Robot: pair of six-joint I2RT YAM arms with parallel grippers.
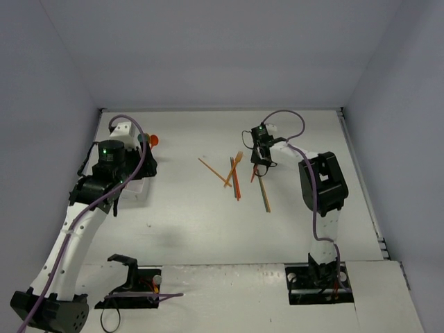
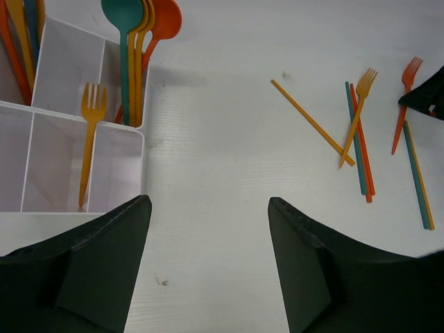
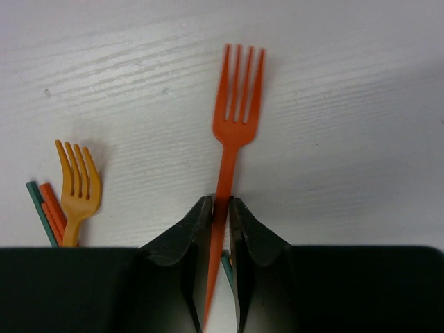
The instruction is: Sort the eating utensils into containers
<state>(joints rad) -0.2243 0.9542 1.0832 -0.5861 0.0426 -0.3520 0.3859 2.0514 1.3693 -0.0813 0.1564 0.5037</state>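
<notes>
Plainly, the right claw (image 3: 220, 222) had closed on the thin stem of a red fork (image 3: 236, 104). Its dark, wedge-shaped fingers pinched the flat plastic while the four tines lay ahead on the surface (image 3: 347, 139), a white sheet with a faint wood-like grain. Near the fork's left lay a loose amber fork (image 3: 78, 184), its handle beside a teal stick (image 3: 38, 205) and a red stick (image 3: 52, 208), all smooth and finger-slim. A long amber stick (image 2: 312, 123) lay slantwise under that fork's handle in the left wrist view. The left claw (image 2: 208, 205) stood partly open with nothing in it, over bare surface just beside the box (image 2: 41, 111), a thin-walled, translucent white tray split into square compartments. One compartment held a boxed fork (image 2: 87, 152), amber, with its tines leaning over a divider. The compartment behind it held upright spoons with rounded bowls above the rim: a teal spoon (image 2: 123, 14), amber spoons (image 2: 142, 41) and a red spoon (image 2: 165, 21). The far-left compartment held a bundle (image 2: 21, 41) of slim red, amber and teal pieces, cropped by the frame edge.
</notes>
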